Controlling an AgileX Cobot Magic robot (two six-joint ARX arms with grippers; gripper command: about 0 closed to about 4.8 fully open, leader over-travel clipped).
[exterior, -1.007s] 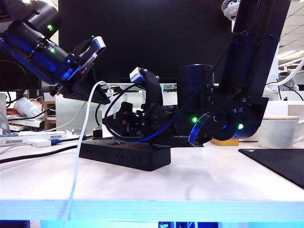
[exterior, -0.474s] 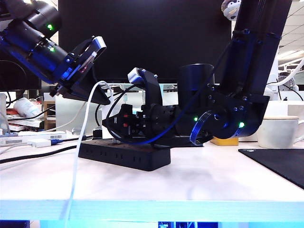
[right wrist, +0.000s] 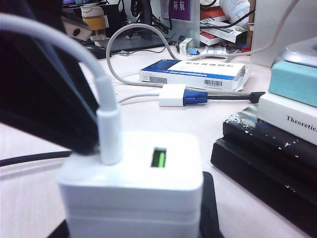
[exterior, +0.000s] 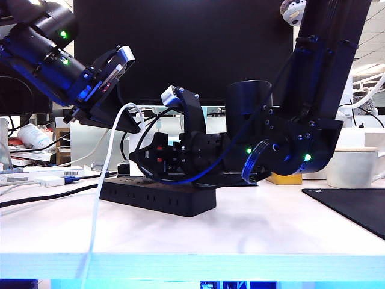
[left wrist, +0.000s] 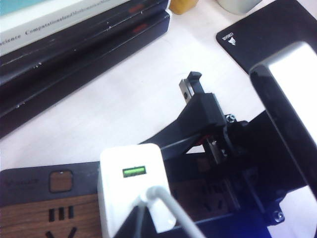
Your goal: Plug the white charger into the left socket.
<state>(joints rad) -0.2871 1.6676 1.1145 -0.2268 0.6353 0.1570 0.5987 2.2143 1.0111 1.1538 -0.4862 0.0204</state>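
Exterior view, over the last second: right gripper (exterior: 143, 161) has crept slightly downward and sits low over the black power strip (exterior: 159, 195), centre left of frame. Left arm has not moved.

- White charger (left wrist: 130, 186): upright over the strip, lower centre of the left wrist view, cable leaving its top face.
- Right fingers: middling width, reaching in at the charger's base and apparently clamping it; the contact itself is hidden.
- Left gripper (exterior: 133, 127): upper left, fingers closed. The cable arcs past them; cannot tell whether it is pinched.
- Left socket (left wrist: 58, 216): holes beside the switch are uncovered, just left of the charger in frame.

Judgement: final lowering is under way. Prongs are hidden, so seating is unconfirmed, and alignment may be one outlet off.
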